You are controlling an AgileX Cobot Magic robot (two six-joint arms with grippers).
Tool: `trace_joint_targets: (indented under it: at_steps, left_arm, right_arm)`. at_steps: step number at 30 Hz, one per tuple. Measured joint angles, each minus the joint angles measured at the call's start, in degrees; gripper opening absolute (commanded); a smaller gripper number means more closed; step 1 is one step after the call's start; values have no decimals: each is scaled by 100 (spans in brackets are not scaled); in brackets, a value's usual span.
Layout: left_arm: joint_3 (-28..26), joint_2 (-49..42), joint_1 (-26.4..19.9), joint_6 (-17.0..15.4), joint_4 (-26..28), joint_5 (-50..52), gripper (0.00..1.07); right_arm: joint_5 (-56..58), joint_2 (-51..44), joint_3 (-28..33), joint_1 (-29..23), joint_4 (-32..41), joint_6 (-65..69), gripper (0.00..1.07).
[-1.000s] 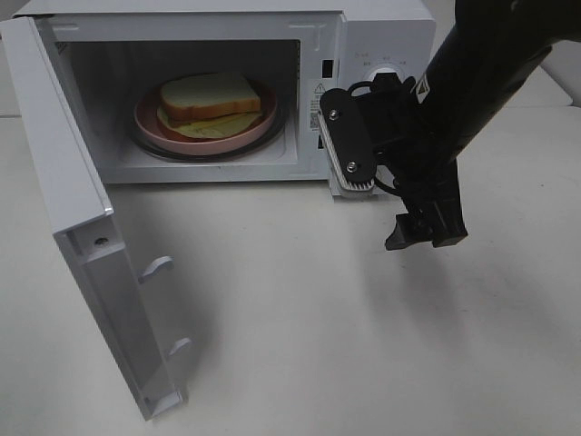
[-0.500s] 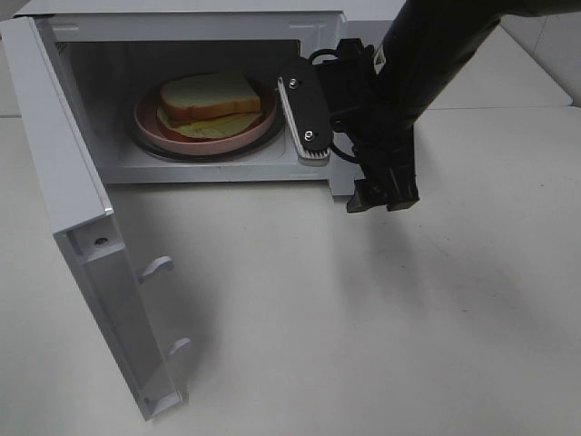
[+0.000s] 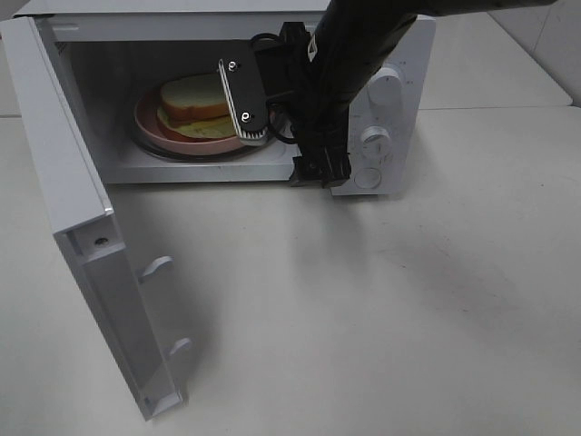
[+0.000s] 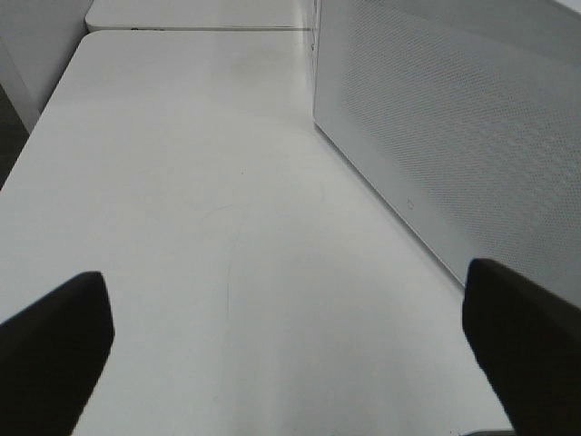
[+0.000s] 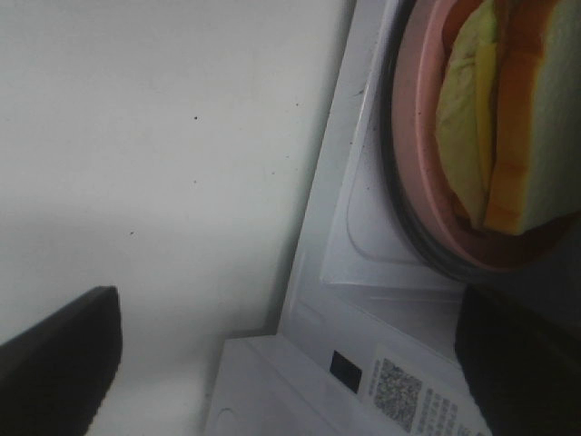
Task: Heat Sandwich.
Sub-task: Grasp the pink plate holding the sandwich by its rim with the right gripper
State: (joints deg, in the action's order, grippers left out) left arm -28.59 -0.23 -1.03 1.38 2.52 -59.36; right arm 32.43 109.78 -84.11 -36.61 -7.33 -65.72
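First, from the high camera: shows a white microwave (image 3: 404, 159) on a pale table (image 3: 363, 318), with its door (image 3: 82, 227) swung wide open on the left. Places the sandwich (image 3: 192, 95) inside the microwave, lying on a pink plate (image 3: 145, 123). Shows a black arm slanting down across the microwave front from the upper right, with the right gripper (image 3: 286, 161) at the mouth of the cavity, near the plate's right edge, fingers spread wide apart and clamped on nothing. Cannot tell whether any finger touches the plate.

Next, from the left wrist: shows the left gripper (image 4: 290, 363) with two dark fingers (image 4: 54, 354) set far apart, holding nothing, above bare table. Shows a white wall (image 4: 454, 118) dotted with fine holes alongside; cannot tell whether door or microwave body.

Last, from the right wrist: shows two dark fingers (image 5: 54, 363) spread wide, with nothing gripped between them. Shows the sandwich close ahead on the plate inside the microwave, with pale bread, orange crust and yellow-green filling, touched by neither finger. Shows a code sticker (image 5: 397, 392) on the microwave's front frame.
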Motion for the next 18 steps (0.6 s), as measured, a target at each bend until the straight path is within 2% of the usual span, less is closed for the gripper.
trace_joint_targets:
  at_steps: [18]
  left_arm:
    - [0,0,0,0,0,0,103]
  right_arm:
    - [-178,1089,-1117,-46,-6,160,92]
